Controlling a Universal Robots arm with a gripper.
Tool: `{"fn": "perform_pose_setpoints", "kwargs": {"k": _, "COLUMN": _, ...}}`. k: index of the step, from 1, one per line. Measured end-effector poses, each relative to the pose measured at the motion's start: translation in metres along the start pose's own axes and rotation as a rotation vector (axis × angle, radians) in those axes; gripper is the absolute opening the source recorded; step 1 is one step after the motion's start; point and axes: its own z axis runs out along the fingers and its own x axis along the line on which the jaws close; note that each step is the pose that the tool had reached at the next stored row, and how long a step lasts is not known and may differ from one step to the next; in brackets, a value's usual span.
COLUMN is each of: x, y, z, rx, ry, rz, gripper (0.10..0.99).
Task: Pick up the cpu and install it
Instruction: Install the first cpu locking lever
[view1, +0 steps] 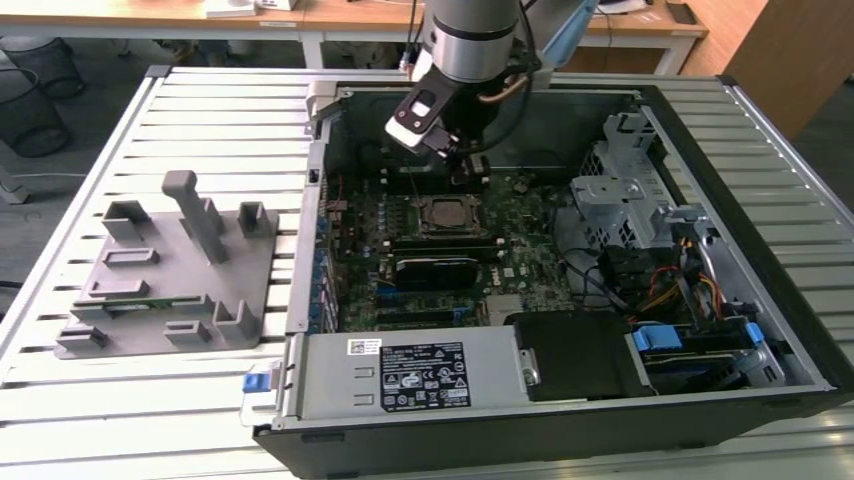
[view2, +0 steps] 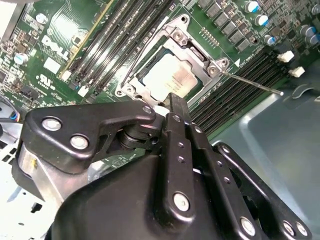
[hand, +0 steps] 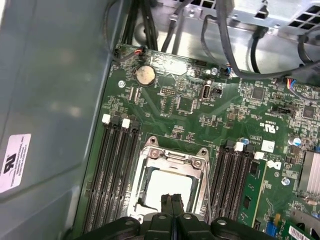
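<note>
The cpu (view1: 441, 215) lies flat in the motherboard socket inside the open computer case, its silvery top plate facing up. In both wrist views the cpu (view2: 167, 80) (hand: 167, 187) is ringed by the socket's metal frame (hand: 150, 155), and a thin lever rod (view2: 250, 82) sticks out beside it. My gripper (view1: 467, 165) hangs just above the board, over the socket's far edge in the exterior view. Its two black fingers (hand: 166, 204) are pressed together, shut, with nothing visible between them. The fingertips (view2: 174, 102) overlap the chip's edge in the wrist views; whether they touch it I cannot tell.
Black memory slots (hand: 112, 170) flank the socket on both sides. A black block (view1: 434, 270) sits on the board nearer the power supply (view1: 414, 375). A drive cage (view1: 621, 200) and cables (view1: 667, 290) fill the case's right. A grey fixture (view1: 174, 270) stands on the table at the left.
</note>
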Motion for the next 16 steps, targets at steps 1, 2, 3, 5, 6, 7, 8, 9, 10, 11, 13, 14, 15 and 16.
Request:
{"fn": "perform_pose_setpoints", "kwargs": {"k": 1, "x": 0.0, "y": 0.0, "z": 0.0, "rx": 0.0, "ry": 0.0002, "rz": -0.008, "gripper": 0.106}}
{"fn": "perform_pose_setpoints", "kwargs": {"k": 2, "x": 0.0, "y": 0.0, "z": 0.0, "rx": 0.0, "ry": 0.0004, "rz": -0.016, "gripper": 0.106}}
{"fn": "perform_pose_setpoints", "kwargs": {"k": 3, "x": 0.0, "y": 0.0, "z": 0.0, "rx": 0.0, "ry": 0.0006, "rz": -0.024, "gripper": 0.106}}
{"fn": "perform_pose_setpoints", "kwargs": {"k": 5, "x": 0.0, "y": 0.0, "z": 0.0, "rx": 0.0, "ry": 0.0009, "rz": -0.037, "gripper": 0.106}}
{"fn": "perform_pose_setpoints", "kwargs": {"k": 6, "x": 0.0, "y": 0.0, "z": 0.0, "rx": 0.001, "ry": 0.001, "rz": -0.043, "gripper": 0.106}}
{"fn": "perform_pose_setpoints", "kwargs": {"k": 7, "x": 0.0, "y": 0.0, "z": 0.0, "rx": 0.001, "ry": 0.0012, "rz": -0.048, "gripper": 0.106}}
{"fn": "perform_pose_setpoints", "kwargs": {"k": 8, "x": 0.0, "y": 0.0, "z": 0.0, "rx": 0.001, "ry": 0.0013, "rz": -0.054, "gripper": 0.106}}
{"fn": "perform_pose_setpoints", "kwargs": {"k": 9, "x": 0.0, "y": 0.0, "z": 0.0, "rx": 0.001, "ry": 0.0015, "rz": -0.06, "gripper": 0.106}}
{"fn": "perform_pose_setpoints", "kwargs": {"k": 10, "x": 0.0, "y": 0.0, "z": 0.0, "rx": 0.001, "ry": 0.0016, "rz": -0.066, "gripper": 0.106}}
{"fn": "perform_pose_setpoints", "kwargs": {"k": 11, "x": 0.0, "y": 0.0, "z": 0.0, "rx": 0.001, "ry": 0.0017, "rz": -0.072, "gripper": 0.106}}
{"fn": "perform_pose_setpoints", "kwargs": {"k": 13, "x": 0.0, "y": 0.0, "z": 0.0, "rx": 0.001, "ry": 0.002, "rz": -0.083, "gripper": 0.106}}
{"fn": "perform_pose_setpoints", "kwargs": {"k": 14, "x": 0.0, "y": 0.0, "z": 0.0, "rx": 0.001, "ry": 0.0022, "rz": -0.088, "gripper": 0.106}}
{"fn": "perform_pose_setpoints", "kwargs": {"k": 15, "x": 0.0, "y": 0.0, "z": 0.0, "rx": 0.001, "ry": 0.0022, "rz": -0.093, "gripper": 0.106}}
{"fn": "perform_pose_setpoints", "kwargs": {"k": 16, "x": 0.0, "y": 0.0, "z": 0.0, "rx": 0.001, "ry": 0.0024, "rz": -0.099, "gripper": 0.106}}
